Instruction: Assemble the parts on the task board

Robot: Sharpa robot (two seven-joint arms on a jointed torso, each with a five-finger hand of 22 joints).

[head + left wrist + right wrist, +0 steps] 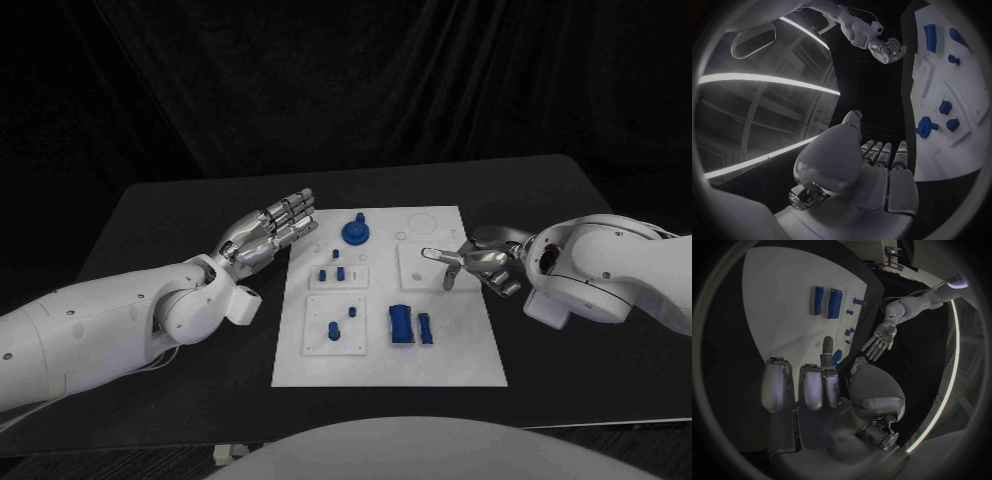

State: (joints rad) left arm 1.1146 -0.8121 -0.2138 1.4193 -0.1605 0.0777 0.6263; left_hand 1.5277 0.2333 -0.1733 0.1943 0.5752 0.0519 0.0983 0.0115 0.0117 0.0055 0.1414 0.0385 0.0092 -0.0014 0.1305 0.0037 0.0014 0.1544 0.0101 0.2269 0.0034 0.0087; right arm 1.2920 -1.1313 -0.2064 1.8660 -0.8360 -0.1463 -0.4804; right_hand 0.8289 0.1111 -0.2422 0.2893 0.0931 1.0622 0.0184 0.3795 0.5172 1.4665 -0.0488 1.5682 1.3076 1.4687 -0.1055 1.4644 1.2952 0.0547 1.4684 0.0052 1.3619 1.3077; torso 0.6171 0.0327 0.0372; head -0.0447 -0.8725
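Observation:
The white task board (pixel 433 355) lies in the middle of the black table. A round blue part with a knob (pixel 356 234) sits at its far end. Small blue pegs (pixel 336 272) stand in a raised plate, and two more (pixel 335 328) in the plate nearer me. A blue block (pixel 401 325) and a slim blue bar (pixel 426 324) lie side by side. My left hand (pixel 271 232) hovers flat and open at the board's far left edge, holding nothing. My right hand (pixel 476 262) reaches over the board's right edge, one finger stretched out, the others bent, with nothing in it.
Black table (pixel 173 215) runs around the board on all sides, with a dark curtain behind. The left wrist view shows the board (pixel 942 162), the round part (pixel 926 126) and my right hand (pixel 887 49); the right wrist view shows the block (pixel 835 302) and my left hand (pixel 878 342).

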